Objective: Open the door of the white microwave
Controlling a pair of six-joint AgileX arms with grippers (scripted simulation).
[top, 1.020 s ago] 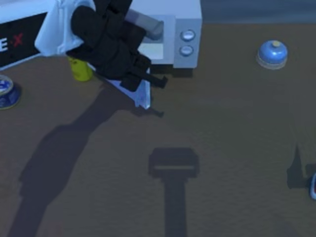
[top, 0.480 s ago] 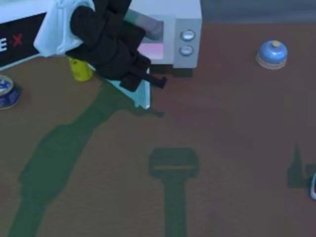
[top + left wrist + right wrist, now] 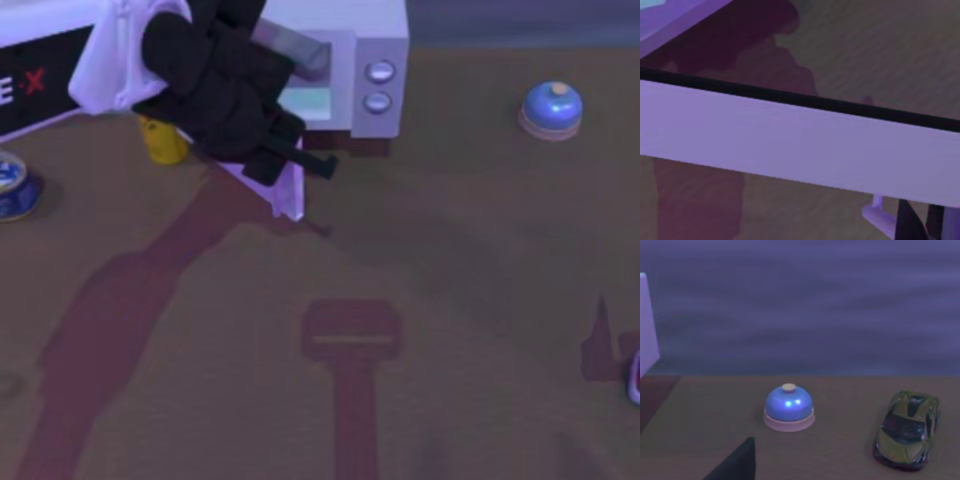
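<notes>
Most of the opening appears done: in the top view the door (image 3: pixel 290 190) stands swung well out from the front of the white microwave (image 3: pixel 350 60), its free edge pointing toward the middle of the worktop (image 3: pixel 450 300), and the cavity (image 3: pixel 305 100) behind it is exposed. The microwave sits at the far edge of the worktop, left of centre, with its two knobs (image 3: pixel 379 86) facing forward. The left hand (image 3: pixel 310 160) is at the door's outer edge, its dark fingers reaching past the panel; whether they are clamped on the door or merely resting against it cannot be told, since the left wrist view shows the door as a pale band across the middle, with worktop above and below it. The right arm is parked off the right side; its wrist view looks at a blue bell (image 3: pixel 789 407) and a green toy car (image 3: pixel 907 430), and its fingers cannot be judged. Judged remaining: at most a little more swing, then release and withdrawal of the left arm.
</notes>
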